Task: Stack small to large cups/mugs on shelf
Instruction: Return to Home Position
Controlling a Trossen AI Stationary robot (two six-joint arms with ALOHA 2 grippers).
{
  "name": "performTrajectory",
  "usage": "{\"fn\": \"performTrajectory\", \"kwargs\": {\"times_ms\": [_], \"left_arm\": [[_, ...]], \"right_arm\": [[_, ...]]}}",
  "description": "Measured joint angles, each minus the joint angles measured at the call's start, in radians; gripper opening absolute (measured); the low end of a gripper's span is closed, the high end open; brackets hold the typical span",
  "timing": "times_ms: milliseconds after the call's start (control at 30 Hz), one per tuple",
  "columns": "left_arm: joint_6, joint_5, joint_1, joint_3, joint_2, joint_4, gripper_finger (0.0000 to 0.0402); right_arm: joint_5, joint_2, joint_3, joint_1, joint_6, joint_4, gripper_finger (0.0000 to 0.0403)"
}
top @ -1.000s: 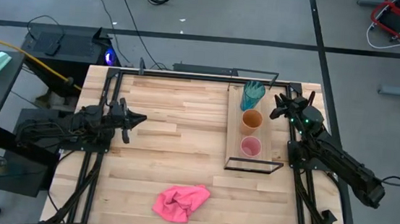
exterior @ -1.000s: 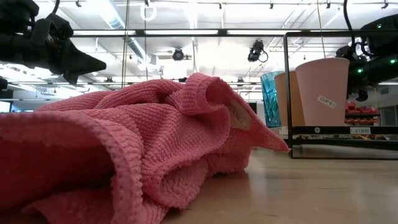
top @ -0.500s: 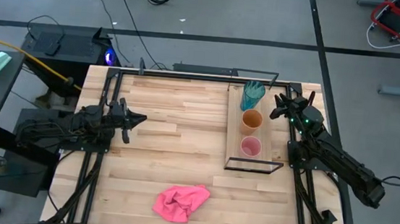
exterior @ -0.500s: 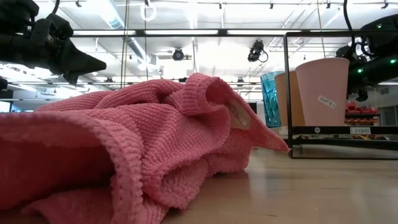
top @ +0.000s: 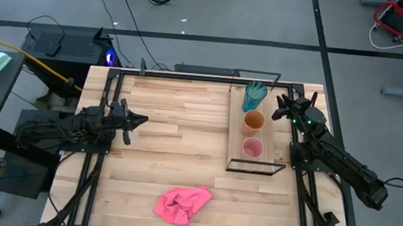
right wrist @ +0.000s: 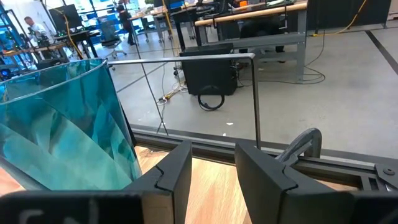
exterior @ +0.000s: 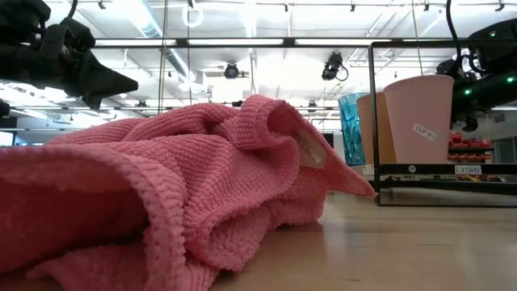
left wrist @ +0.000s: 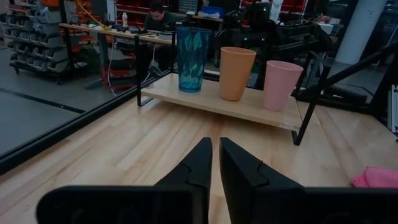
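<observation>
Cups first: all three stand upright on the shelf, along the right side of the table — the pink cup at the near end, the orange cup in the middle, the teal cup at the far end. They sit side by side in a row, close but apart, none nested inside another, running from smallest to tallest. By that showing the placing looks done, and the step in hand is getting the arms to their rest position.

Your right gripper is the one to watch. It hangs just beside the teal cup, off the shelf's outer edge, with its fingers only partly open and nothing between them. In the right wrist view the cup's wall sits just outside one finger, not in the gap. Your left gripper waits over the left part of the table, well apart from the shelf, its fingers drawn almost together and empty.

The next move calls for drawing the right arm away from the shelf — outward first, probably, so the finger clears the tall cup and the thin black frame before you turn or lift. The teal cup looks tall and light, so a brush could tip it into the orange one. The pink cloth lies near the table's front edge, out of both arms' way.
</observation>
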Motion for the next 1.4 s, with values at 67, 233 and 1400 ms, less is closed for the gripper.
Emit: {"fn": "performTrajectory", "kwargs": {"times_ms": [67, 233, 1400], "left_arm": [[0.0, 0.0, 0.0, 0.0, 0.0, 0.0, 0.0036], [0.0, 0.0, 0.0, 0.0, 0.0, 0.0, 0.003], [0.0, 0.0, 0.0, 0.0, 0.0, 0.0, 0.0036]], "right_arm": [[0.0, 0.0, 0.0, 0.0, 0.0, 0.0, 0.013], [0.0, 0.0, 0.0, 0.0, 0.0, 0.0, 0.013], [0.0, 0.0, 0.0, 0.0, 0.0, 0.0, 0.013]]}}
